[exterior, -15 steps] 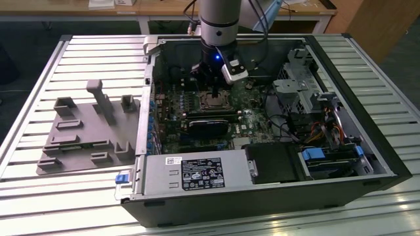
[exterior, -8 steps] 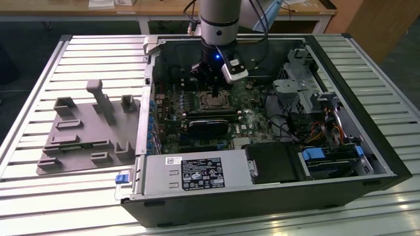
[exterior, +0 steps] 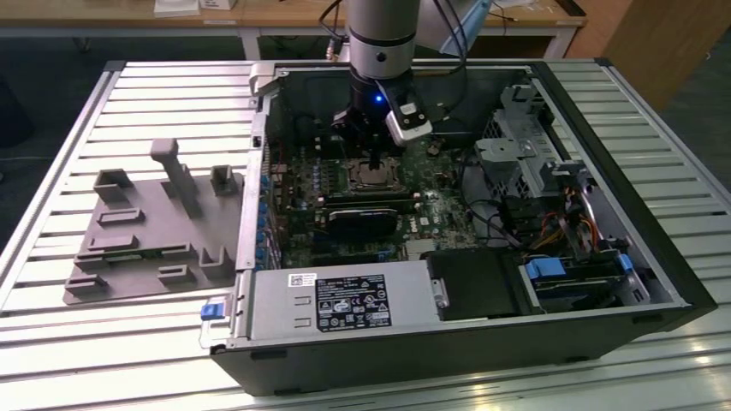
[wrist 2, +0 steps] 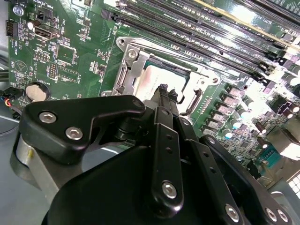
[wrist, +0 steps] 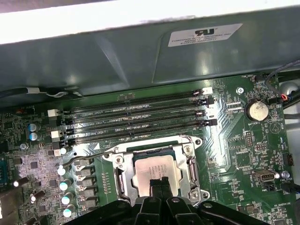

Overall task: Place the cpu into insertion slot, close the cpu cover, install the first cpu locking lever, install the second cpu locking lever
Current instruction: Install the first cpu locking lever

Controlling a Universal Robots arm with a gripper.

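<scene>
The cpu (wrist: 157,168) is a pale square chip lying flat in its socket on the green motherboard, also seen in the second wrist view (wrist 2: 152,77) and the exterior view (exterior: 371,178). The cpu cover (wrist: 190,164), a silvery frame, lies down around the chip (wrist 2: 136,63). A thin wire locking lever (wrist: 84,157) runs out from the socket's corner. My gripper (wrist: 159,183) hangs straight over the chip's edge, black fingers together with nothing between them (wrist 2: 162,89). In the exterior view the gripper (exterior: 375,163) reaches down into the open computer case.
Black memory slots (wrist: 136,117) run beside the socket, with a coin cell (wrist: 257,110) further along the board. The case wall (wrist: 117,56) rises behind them. A drive cage (exterior: 525,163) and cables fill the exterior view's right. A grey fixture (exterior: 149,231) lies on the slatted table.
</scene>
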